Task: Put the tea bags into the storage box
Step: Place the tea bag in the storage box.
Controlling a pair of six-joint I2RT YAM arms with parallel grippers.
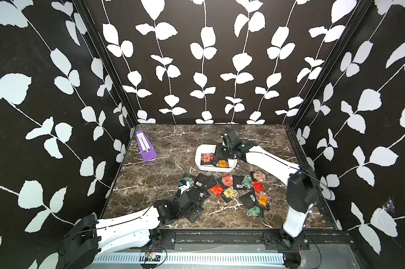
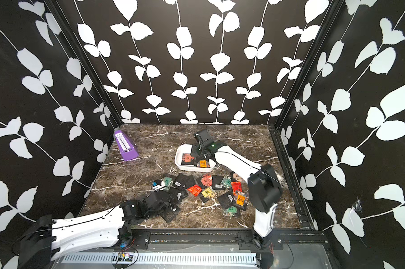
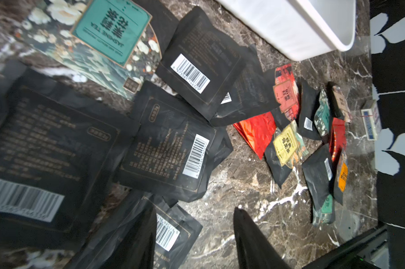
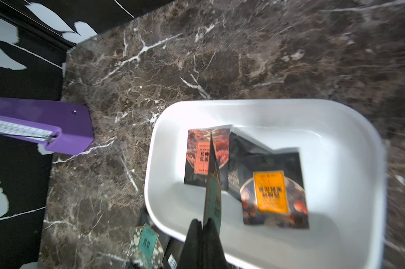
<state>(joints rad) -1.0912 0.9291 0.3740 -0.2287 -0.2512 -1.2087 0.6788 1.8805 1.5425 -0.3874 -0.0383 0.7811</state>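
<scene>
Left hand (image 3: 194,209) half open over tea bags (image 3: 169,149).
My right hand (image 4: 202,223) pinches a green sachet's (image 4: 213,198) edge; seems light, slippery.

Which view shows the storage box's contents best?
Right wrist view: it looks down into the storage box, tea bags large, labels visible. In both top views it is small, partly behind the right arm. Left wrist view shows only its outer wall.

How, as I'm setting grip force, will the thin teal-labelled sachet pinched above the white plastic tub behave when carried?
Probably light and fairly stiff: the thin teal-labelled sachet juts nearly straight from the shut right gripper without drooping. Held only by one edge, it may twist or slip. Creased black sachets nearby suggest it crumples easily.
</scene>
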